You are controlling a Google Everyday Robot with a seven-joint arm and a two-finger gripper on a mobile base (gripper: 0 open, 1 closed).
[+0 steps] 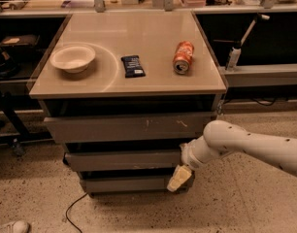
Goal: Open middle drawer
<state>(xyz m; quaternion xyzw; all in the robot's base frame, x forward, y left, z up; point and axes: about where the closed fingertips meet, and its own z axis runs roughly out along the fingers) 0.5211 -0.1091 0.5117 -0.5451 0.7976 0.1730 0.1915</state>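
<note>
1. We see the middle drawer (122, 160) sitting second of three grey fronts, under the scratched top drawer (124, 128) and above the bottom drawer (124, 184).
2. The gripper (180, 177) hangs at the middle drawer's lower right corner, in front of the bottom drawer's right end; open or closed, we cannot tell.
3. Up on the table (139, 28): a bowl (73, 58), a dark snack packet (133, 66), and an orange can (183, 57) on its side.

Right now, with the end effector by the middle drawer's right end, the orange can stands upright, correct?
No: the camera view shows the orange can lying on its side. The end effector is by the right end of the middle drawer.
</note>
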